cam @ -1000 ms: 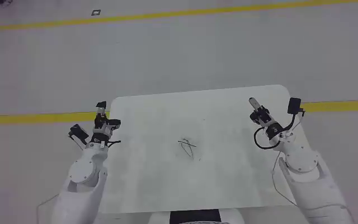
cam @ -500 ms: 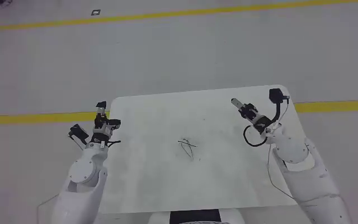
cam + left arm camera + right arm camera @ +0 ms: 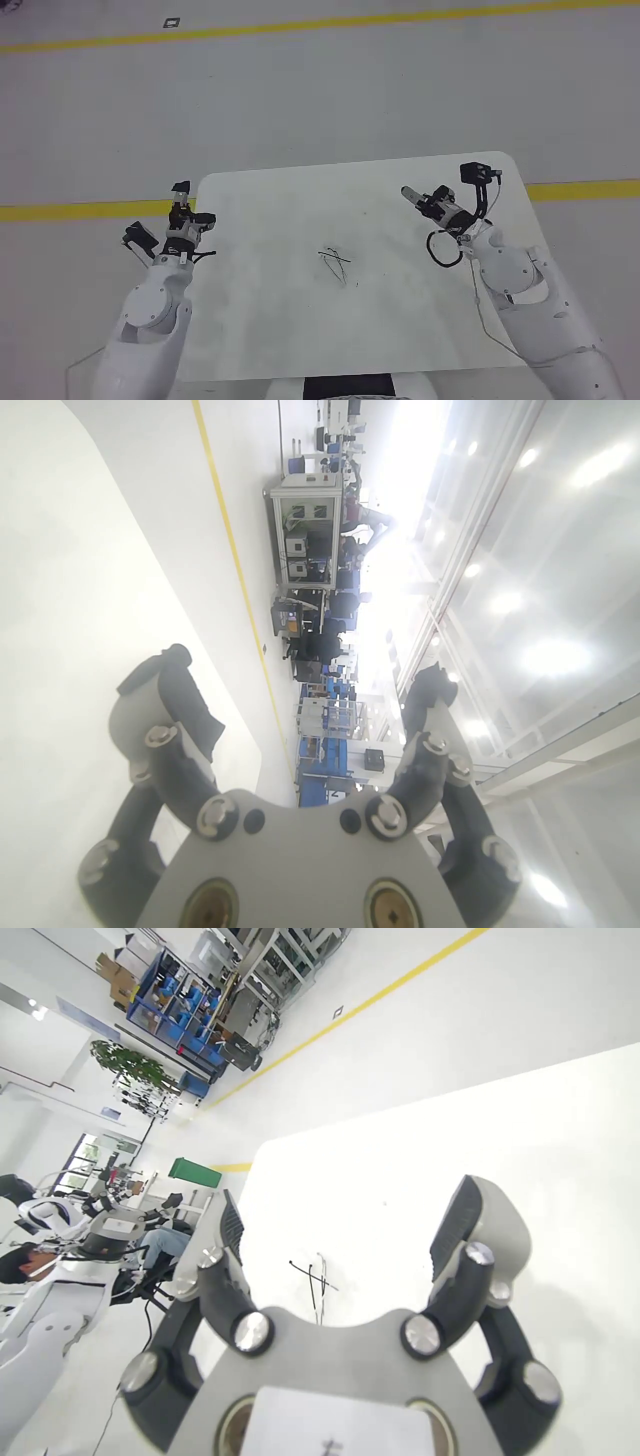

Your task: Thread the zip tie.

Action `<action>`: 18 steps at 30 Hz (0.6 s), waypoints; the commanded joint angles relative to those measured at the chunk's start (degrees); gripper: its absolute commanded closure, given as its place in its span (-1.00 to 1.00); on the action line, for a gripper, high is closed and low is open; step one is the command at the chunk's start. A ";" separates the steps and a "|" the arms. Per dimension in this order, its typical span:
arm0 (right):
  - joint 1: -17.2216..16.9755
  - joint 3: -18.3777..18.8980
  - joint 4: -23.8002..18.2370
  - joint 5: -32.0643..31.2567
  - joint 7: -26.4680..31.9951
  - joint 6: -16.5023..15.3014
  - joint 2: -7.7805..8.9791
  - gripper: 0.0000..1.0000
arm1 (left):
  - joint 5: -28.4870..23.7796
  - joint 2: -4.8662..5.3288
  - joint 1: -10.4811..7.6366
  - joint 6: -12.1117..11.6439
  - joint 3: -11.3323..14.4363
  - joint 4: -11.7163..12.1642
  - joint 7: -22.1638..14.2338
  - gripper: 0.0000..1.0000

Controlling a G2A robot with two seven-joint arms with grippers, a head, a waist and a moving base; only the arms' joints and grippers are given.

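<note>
Top view is showing the zip tie (image 3: 336, 263) lying centre-frame, lower left of the nearer right gripper (image 3: 412, 194), whose fingers (image 3: 460, 1223) are gaping empty.

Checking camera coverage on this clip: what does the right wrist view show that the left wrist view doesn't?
Right wrist view: the zip tie lying loose on the white table, ahead of the right gripper, whose fingers are open. Left wrist view: the left gripper, fingers open and empty, at the table's edge, facing equipment racks across the room. Shared: the table and the yellow floor line.
</note>
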 commanded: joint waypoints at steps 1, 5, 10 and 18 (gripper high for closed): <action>0.44 -0.33 -0.62 -1.69 0.52 -0.92 0.09 -1.00 | 0.00 0.00 0.00 0.00 0.00 0.00 0.00 -1.00; 5.48 -4.00 -0.17 -15.99 7.11 -5.48 0.58 -1.00 | 0.00 0.00 0.00 0.00 0.00 0.00 0.00 -1.00; 11.03 -9.40 3.26 -19.28 15.05 -7.97 0.16 -1.00 | 0.00 0.00 0.00 0.00 0.00 0.00 0.00 -1.00; 12.68 -11.22 4.72 -19.03 16.88 -8.45 -0.13 -1.00 | 0.00 0.00 0.00 0.00 0.00 0.00 0.00 -1.00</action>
